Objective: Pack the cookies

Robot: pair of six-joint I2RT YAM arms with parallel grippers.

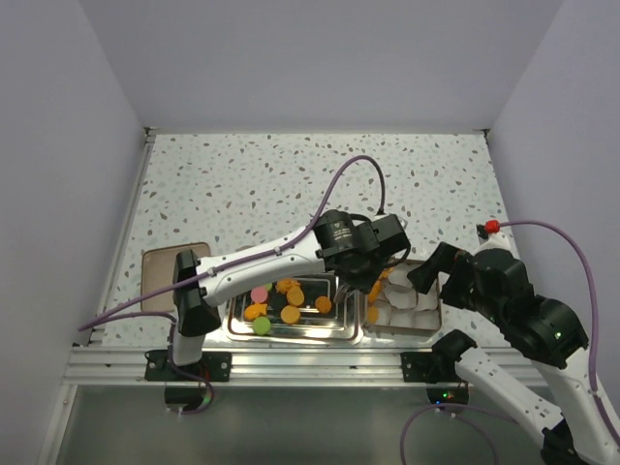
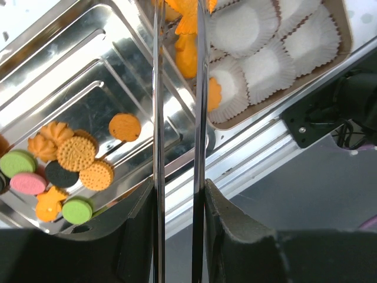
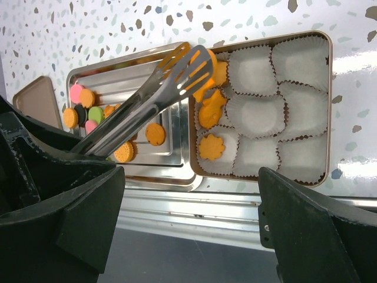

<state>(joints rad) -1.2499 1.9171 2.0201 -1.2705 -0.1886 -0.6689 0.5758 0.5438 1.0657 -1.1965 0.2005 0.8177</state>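
My left gripper (image 1: pixel 363 254) is shut on metal tongs (image 2: pixel 177 88), seen close in the left wrist view (image 2: pixel 178 200). The tongs' slotted tips (image 3: pixel 187 68) pinch an orange cookie (image 3: pixel 204 82) over the far-left cups of the brown box (image 3: pixel 327 106). Two orange cookies (image 3: pixel 212 115) (image 3: pixel 211 147) lie in its left white paper cups. More cookies (image 2: pixel 76 153), orange, pink, green and one dark, lie in the silver tray (image 2: pixel 88 71). My right gripper (image 3: pixel 191 230) is open and empty, above the brown box.
The tray (image 1: pixel 291 337) and the box (image 1: pixel 402 332) stand side by side at the near edge. A brown lid (image 1: pixel 160 276) lies left of the tray. An aluminium rail (image 1: pixel 320 363) runs along the front. The right arm (image 1: pixel 504 291) hangs beside the box.
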